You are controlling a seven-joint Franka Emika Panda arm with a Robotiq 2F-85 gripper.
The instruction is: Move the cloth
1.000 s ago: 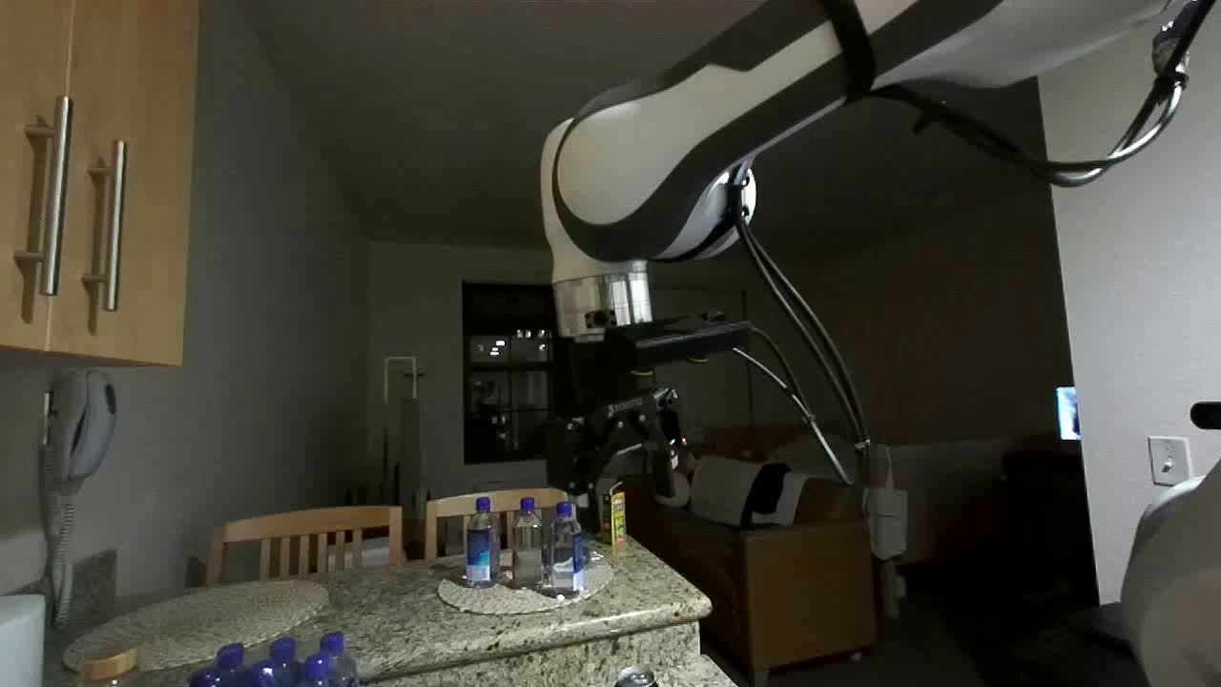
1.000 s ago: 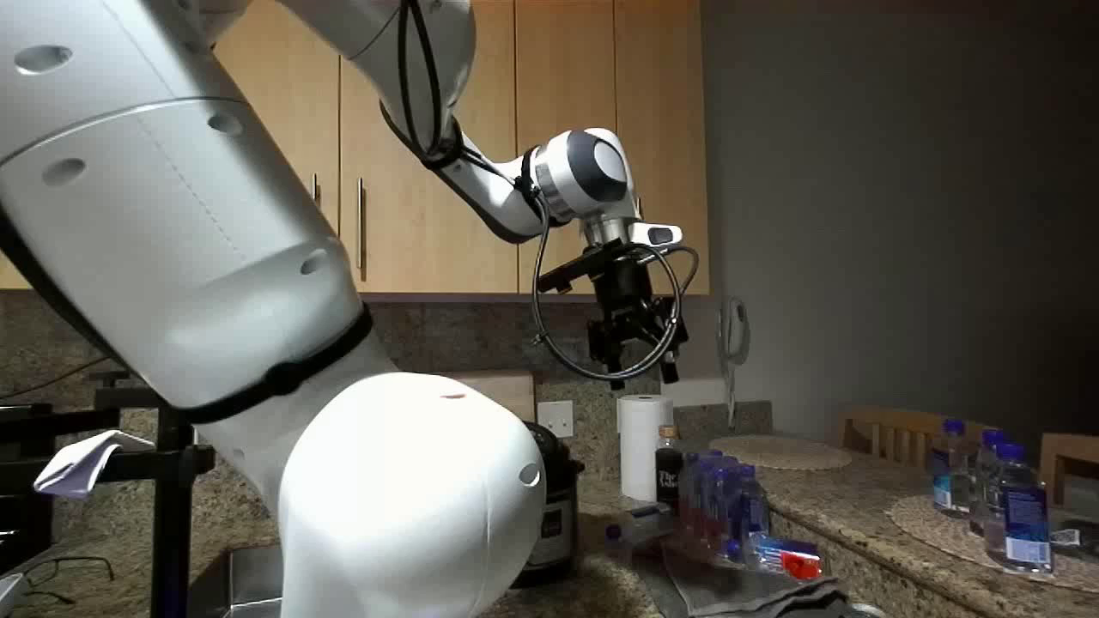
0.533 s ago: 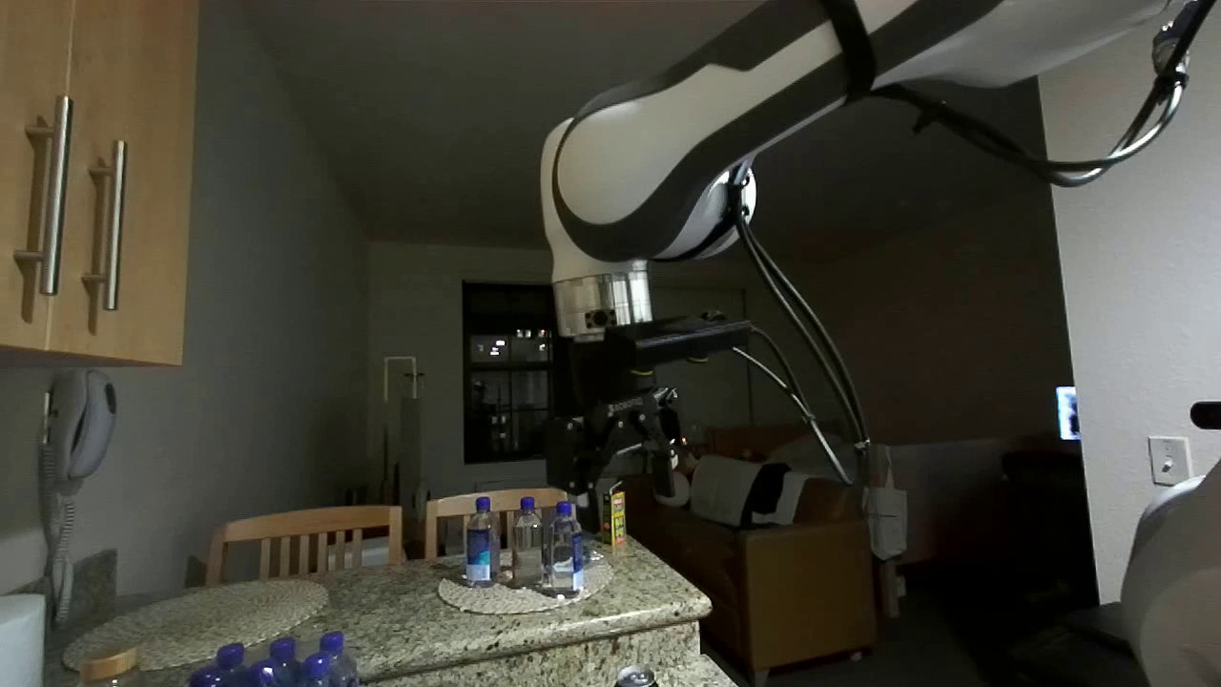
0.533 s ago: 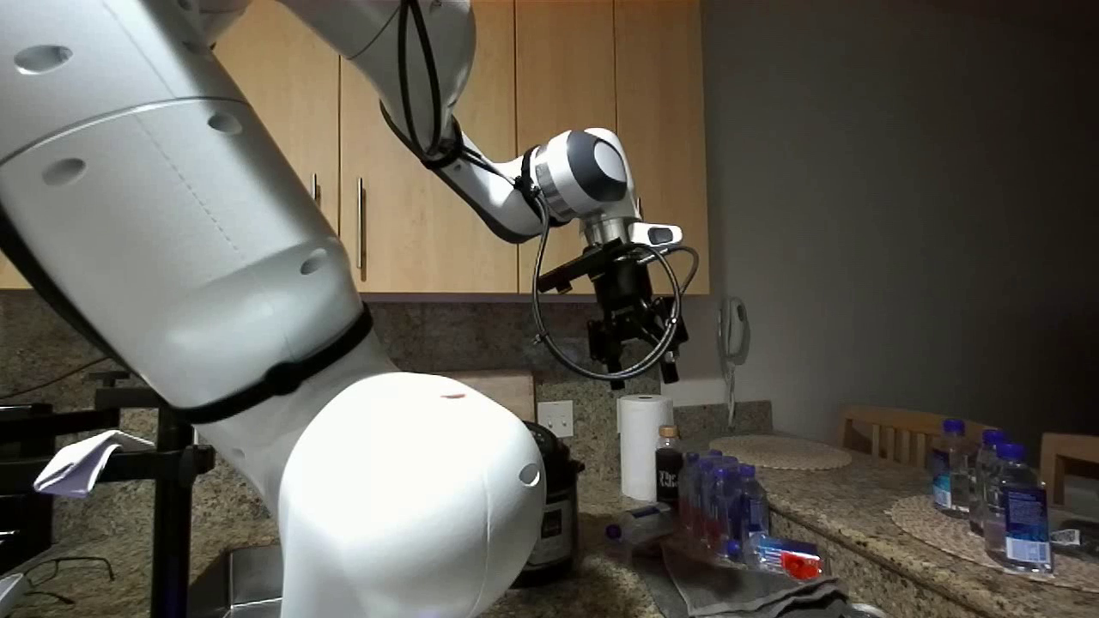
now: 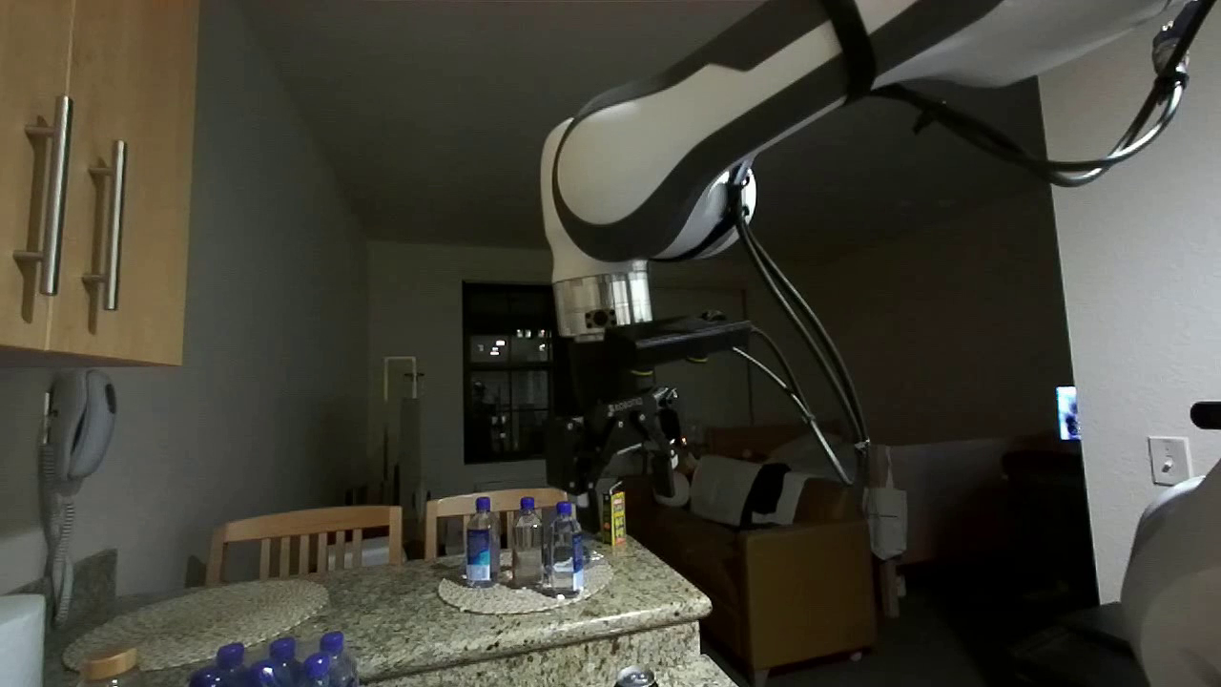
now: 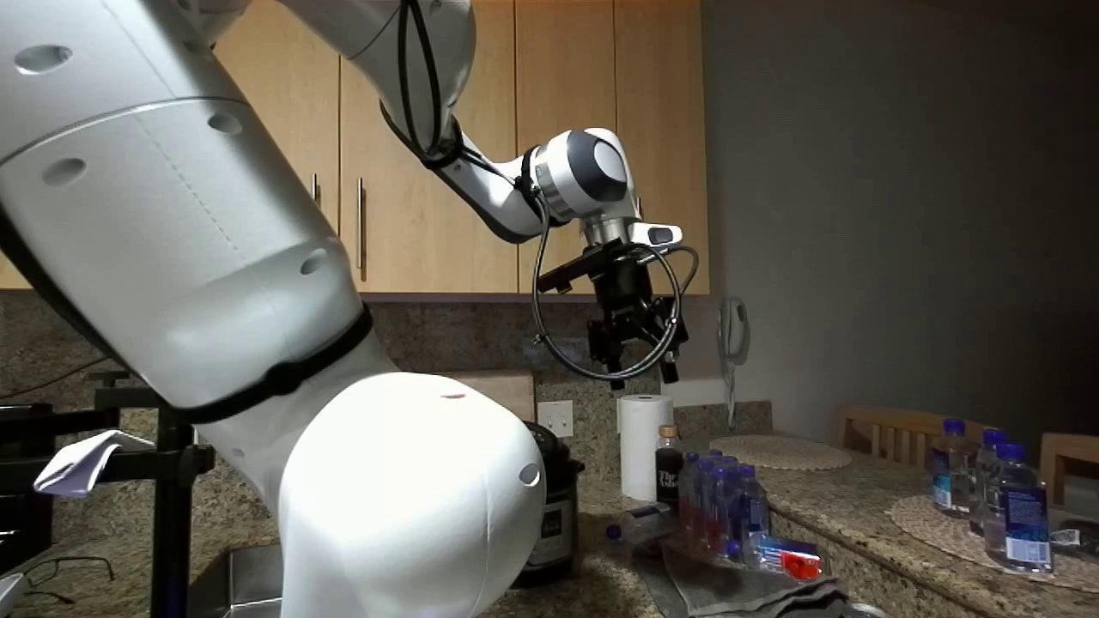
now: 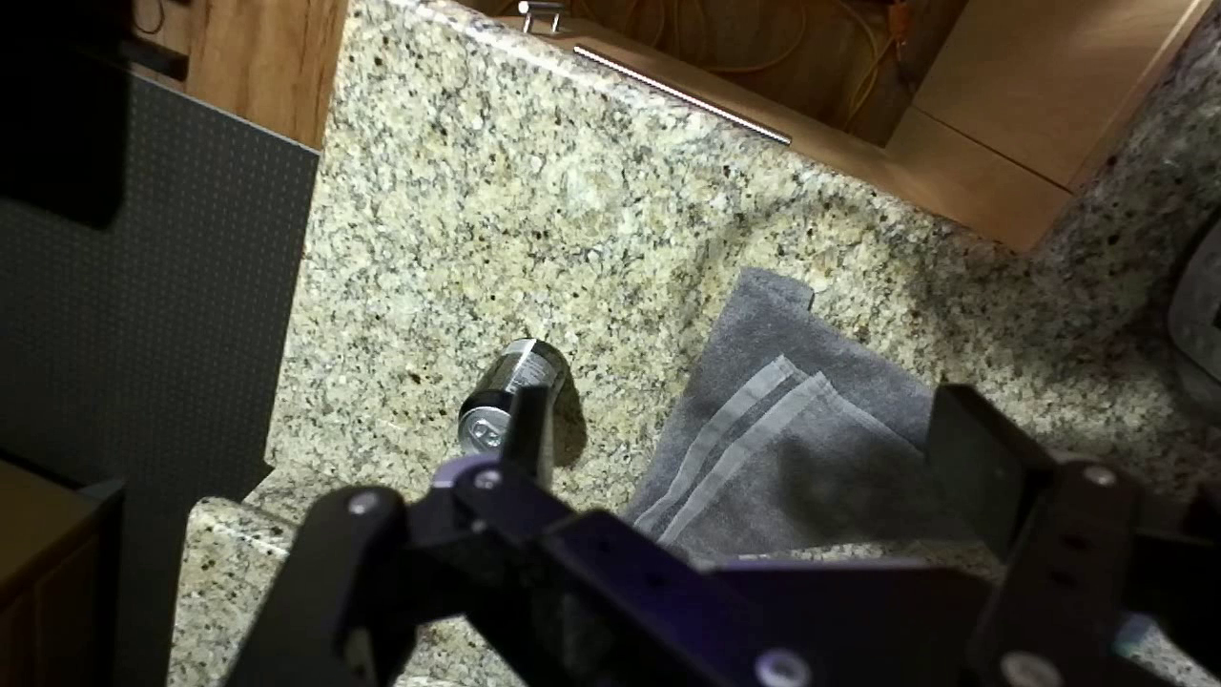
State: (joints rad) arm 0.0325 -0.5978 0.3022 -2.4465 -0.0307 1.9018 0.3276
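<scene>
Gripper [image 7: 749, 429]: fingers [image 7: 987, 468] spread wide apart, with nothing in their grasp.
Cloth [image 7: 811, 458]: grey, towel-like, with two paler stripes running side by side; in an exterior view its near edge lies in loose, overlapping folds.
Cloth's place: on the granite counter [image 7: 429, 239], well below the gripper and apart from it; in the wrist view it shows between the fingers, closer to the one on the right, which hides part of its edge.
Beside it: a can [image 7: 507, 386], apart from the cloth; in an exterior view, blue-capped bottles [image 6: 721, 506] at its far end, though whether any rest on it I cannot tell.
Arm [image 5: 687, 143]: held high, sloping down from the upper right in an exterior view; the gripper points downward.
</scene>
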